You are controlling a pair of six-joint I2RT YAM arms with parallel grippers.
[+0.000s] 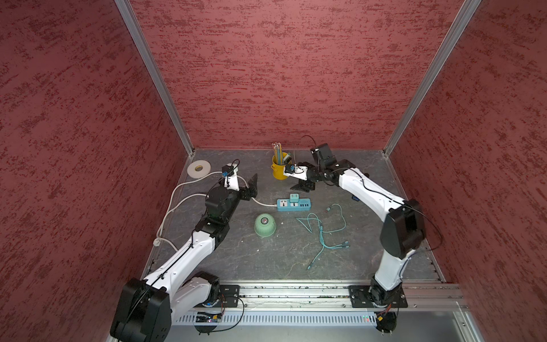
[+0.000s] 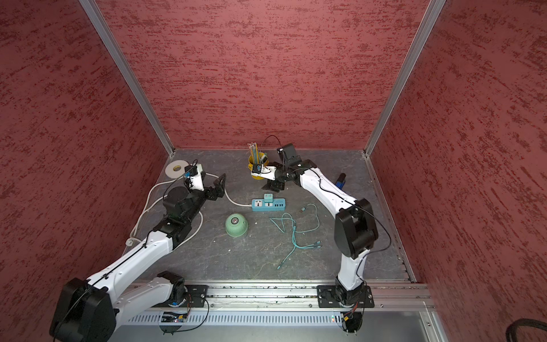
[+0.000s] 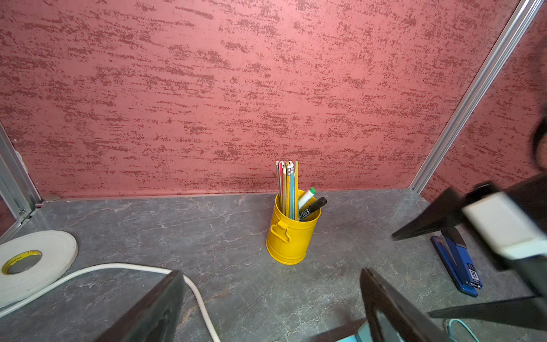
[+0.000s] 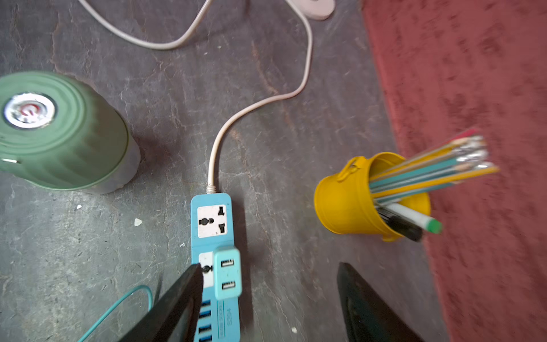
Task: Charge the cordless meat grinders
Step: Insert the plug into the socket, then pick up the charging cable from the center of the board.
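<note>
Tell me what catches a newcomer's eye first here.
The bright yellow pencil cup stands at the back, near the open right claw hovering by the blue power strip. The mint-green grinder sits mid-table with no cable attached; a teal cable lies loose beside it.

Three red textured walls [image 1: 281, 74], streaked darker, enclose a dark grey, marble-veined floor [image 1: 281, 257]. Aluminium profiles [image 1: 154, 77] run up both back corners, and an aluminium rail [image 1: 296, 291] crosses the front edge under even, soft light.
</note>
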